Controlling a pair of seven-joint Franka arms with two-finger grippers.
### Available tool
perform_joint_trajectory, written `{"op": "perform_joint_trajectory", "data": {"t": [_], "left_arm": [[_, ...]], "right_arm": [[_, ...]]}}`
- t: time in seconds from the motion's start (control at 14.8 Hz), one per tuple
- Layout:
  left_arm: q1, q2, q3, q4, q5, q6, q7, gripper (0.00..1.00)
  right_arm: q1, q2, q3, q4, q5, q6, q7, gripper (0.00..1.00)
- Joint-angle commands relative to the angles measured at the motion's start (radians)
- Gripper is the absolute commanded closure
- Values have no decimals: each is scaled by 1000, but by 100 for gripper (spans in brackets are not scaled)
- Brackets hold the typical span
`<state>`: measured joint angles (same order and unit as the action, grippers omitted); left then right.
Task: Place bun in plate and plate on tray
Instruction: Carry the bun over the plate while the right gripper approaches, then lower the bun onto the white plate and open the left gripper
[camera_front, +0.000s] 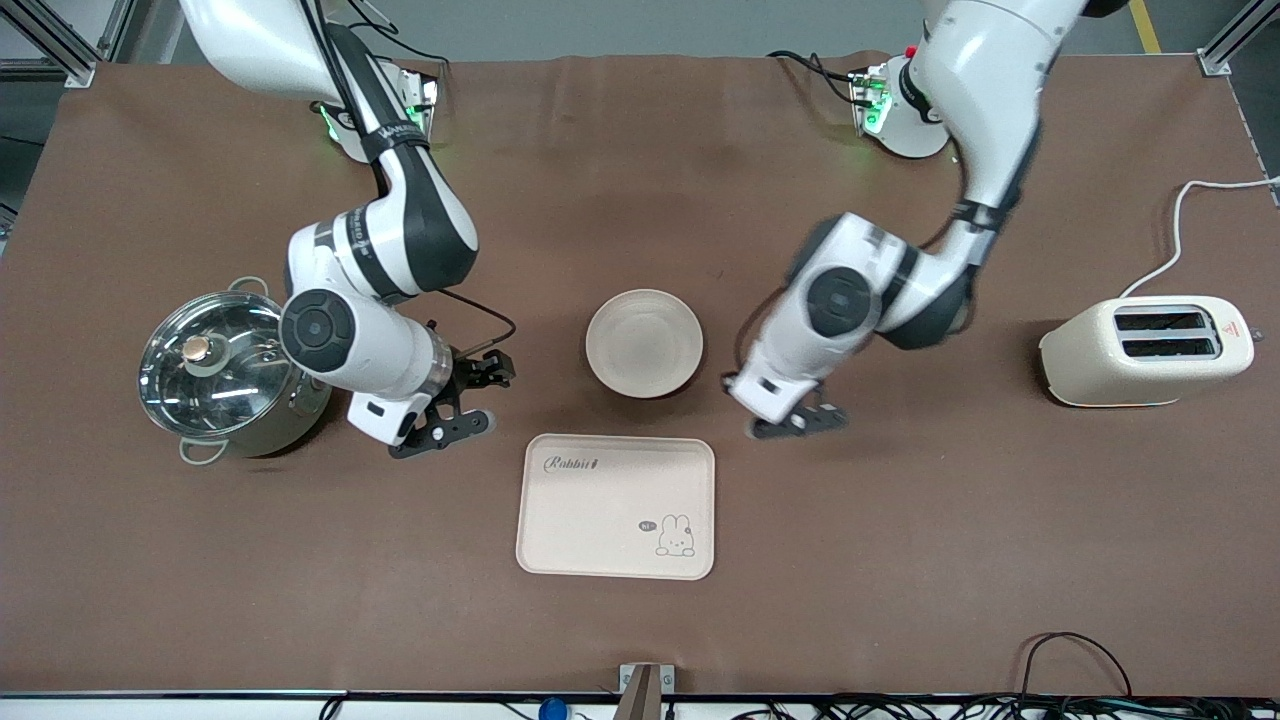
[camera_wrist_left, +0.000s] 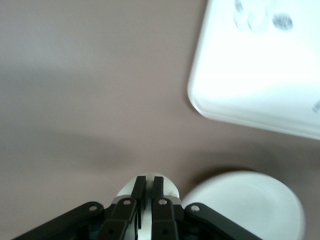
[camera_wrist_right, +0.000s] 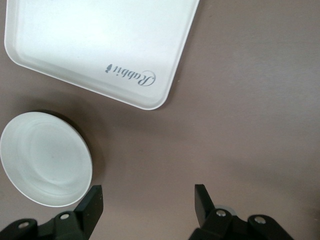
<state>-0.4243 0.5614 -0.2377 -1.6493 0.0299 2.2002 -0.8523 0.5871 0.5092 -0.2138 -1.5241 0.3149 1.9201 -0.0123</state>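
The left pincer (camera_front: 812, 420) hangs well above the tabletop (camera_front: 900, 560), just beside the plate (camera_front: 644, 342) toward the left arm's end. Its fingers (camera_wrist_left: 140, 192) are pressed together on the bun (camera_wrist_left: 167, 186). Only the left wrist view shows this: the off-white lump peeks out around the fingertips, with the plate (camera_wrist_left: 250, 200) close alongside and a corner of the tray (camera_wrist_left: 260, 75) a little farther off. In the front view the arm's own wrist hides the bun.

The right pincer (camera_front: 470, 395) hovers toward the right arm's end, between the lidded steel pot (camera_front: 225, 370) and the plate, jaws spread wide and gripping nothing. Its wrist view looks between the parted fingers (camera_wrist_right: 95, 202) at bare tabletop, the plate (camera_wrist_right: 45, 157) and the tray's (camera_wrist_right: 75, 45) "Rabbit" script.

The tray (camera_front: 616, 506) lies nearer the front camera than the plate, apart from it. A cream toaster (camera_front: 1145, 350) stands at the left arm's end.
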Motion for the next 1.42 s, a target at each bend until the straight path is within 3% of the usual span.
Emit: {"op": "perform_joint_trajectory", "data": {"t": [0.0,0.14,0.2,0.27,0.34,0.68,0.81,1.08,1.36], "left_arm": [[-97,60,9,20,2,4,-193,100],[-146,89,11,19,10,77,-276,94],[-151,107,11,17,13,94,-309,74],[-152,120,11,19,16,102,-323,31],[-156,123,14,17,18,121,-320,1],[-159,107,15,19,18,113,-321,0],[-128,69,21,19,36,73,-233,0],[54,-47,18,19,53,-52,95,0],[246,-150,14,20,53,-106,376,0]], "right_arm": [[30,17,-6,18,32,19,63,18],[40,31,-6,16,32,31,74,18],[43,37,-6,16,33,31,74,17],[45,38,-6,15,33,31,74,14],[46,40,-6,13,33,33,74,13],[59,58,-6,10,35,45,74,13],[62,63,-6,10,36,48,74,13],[100,95,-6,-16,120,98,74,14],[143,129,-4,-56,144,146,74,25]]}}
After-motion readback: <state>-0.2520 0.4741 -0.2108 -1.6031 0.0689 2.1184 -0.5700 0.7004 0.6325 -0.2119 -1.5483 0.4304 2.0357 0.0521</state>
